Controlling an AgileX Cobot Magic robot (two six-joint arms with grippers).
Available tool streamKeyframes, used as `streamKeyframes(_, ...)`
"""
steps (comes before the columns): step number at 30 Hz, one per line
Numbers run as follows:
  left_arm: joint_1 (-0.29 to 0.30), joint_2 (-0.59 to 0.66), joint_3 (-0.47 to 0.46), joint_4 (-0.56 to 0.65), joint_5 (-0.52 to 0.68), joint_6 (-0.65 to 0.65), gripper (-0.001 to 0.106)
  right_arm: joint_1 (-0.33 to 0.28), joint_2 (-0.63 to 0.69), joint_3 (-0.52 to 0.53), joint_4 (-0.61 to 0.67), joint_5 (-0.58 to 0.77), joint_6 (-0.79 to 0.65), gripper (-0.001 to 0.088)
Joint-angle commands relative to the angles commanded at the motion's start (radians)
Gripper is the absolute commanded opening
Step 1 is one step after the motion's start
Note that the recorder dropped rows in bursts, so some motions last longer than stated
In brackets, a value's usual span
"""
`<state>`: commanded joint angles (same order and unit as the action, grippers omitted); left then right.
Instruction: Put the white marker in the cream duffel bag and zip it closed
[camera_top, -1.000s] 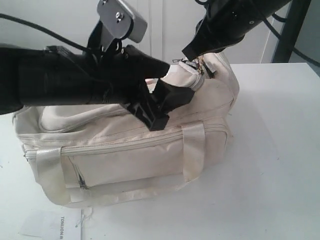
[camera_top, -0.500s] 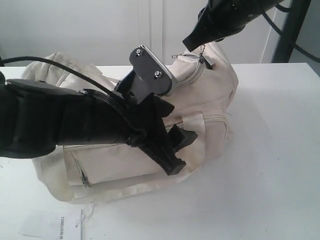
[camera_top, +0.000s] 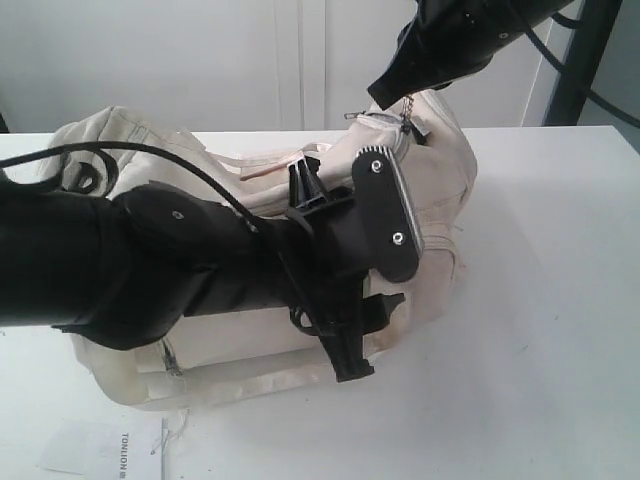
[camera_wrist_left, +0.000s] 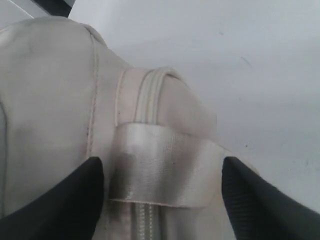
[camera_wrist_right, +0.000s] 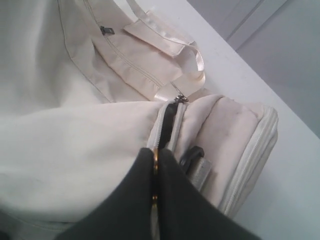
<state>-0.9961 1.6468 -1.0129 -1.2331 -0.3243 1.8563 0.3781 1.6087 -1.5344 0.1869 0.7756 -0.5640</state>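
The cream duffel bag (camera_top: 440, 170) lies on the white table (camera_top: 540, 330). My right gripper (camera_top: 392, 92) hangs over the bag's right end, shut on the brass zipper pull (camera_wrist_right: 155, 159) of the top zipper. Beyond its fingertips a short stretch of that zipper (camera_wrist_right: 170, 117) gapes dark. My left gripper (camera_top: 368, 338) points down at the bag's front side and stands open. In the left wrist view its fingers (camera_wrist_left: 65, 200) flank a shiny webbing handle (camera_wrist_left: 160, 170) without closing on it. The white marker is out of view.
A printed paper label (camera_top: 110, 450) lies on the table at the front left. A black stand post (camera_top: 590, 60) rises at the back right. My left arm (camera_top: 120, 270) covers much of the bag's front.
My left arm came off the bag's top, swung down and turned, so its gripper now points at the bag's front. My right gripper stayed shut on the zipper pull, barely moving.
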Motion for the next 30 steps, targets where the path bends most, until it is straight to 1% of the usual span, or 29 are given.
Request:
streamKeyframes(2, -0.003, 0.013, -0.001, 0.002, -0.064, -0.002, 0.069, 0.0, 0.0, 0.0, 0.0, 0.0, 0.0, 0.0)
streamKeyframes(4, -0.003, 0.025, -0.001, 0.005, -0.074, -0.002, 0.067, 0.0, 0.0, 0.0, 0.0, 0.0, 0.0, 0.0)
streamKeyframes(6, -0.003, 0.037, -0.001, 0.023, -0.076, -0.002, 0.06, 0.0, 0.0, 0.0, 0.0, -0.002, 0.0, 0.0)
streamKeyframes(8, -0.003, 0.052, -0.003, 0.031, -0.095, -0.007, 0.05, 0.0, 0.0, 0.0, 0.0, -0.002, 0.0, 0.0)
streamKeyframes(9, -0.003, 0.057, -0.002, 0.031, -0.095, -0.009, 0.042, 0.0, 0.0, 0.0, -0.002, -0.002, 0.0, 0.0)
streamKeyframes(11, -0.005, 0.059, 0.0, 0.013, -0.094, -0.011, 0.022, 0.0, 0.0, 0.0, -0.002, -0.002, 0.0, 0.0)
streamKeyframes(12, -0.005, 0.059, 0.0, 0.003, -0.094, -0.011, 0.008, 0.0, 0.0, 0.0, -0.002, -0.002, 0.0, 0.0)
streamKeyframes(13, -0.007, 0.055, 0.0, -0.003, -0.094, -0.011, 0.001, 0.0, 0.0, 0.0, -0.002, -0.01, 0.0, 0.0)
streamKeyframes(18, -0.044, 0.039, 0.002, -0.033, -0.121, -0.011, 0.0, 0.0, 0.002, 0.0, -0.004, -0.076, -0.011, 0.0)
streamKeyframes(21, -0.08, 0.034, 0.002, -0.033, -0.121, -0.011, 0.0, 0.0, 0.008, 0.0, -0.004, -0.111, -0.011, 0.0)
streamKeyframes(26, -0.137, 0.034, 0.002, -0.033, -0.16, -0.011, 0.0, 0.0, 0.039, 0.0, -0.004, -0.165, -0.011, 0.0)
streamKeyframes(30, -0.157, 0.034, 0.002, -0.033, -0.184, -0.011, 0.0, 0.0, 0.056, 0.0, -0.004, -0.234, -0.011, 0.0)
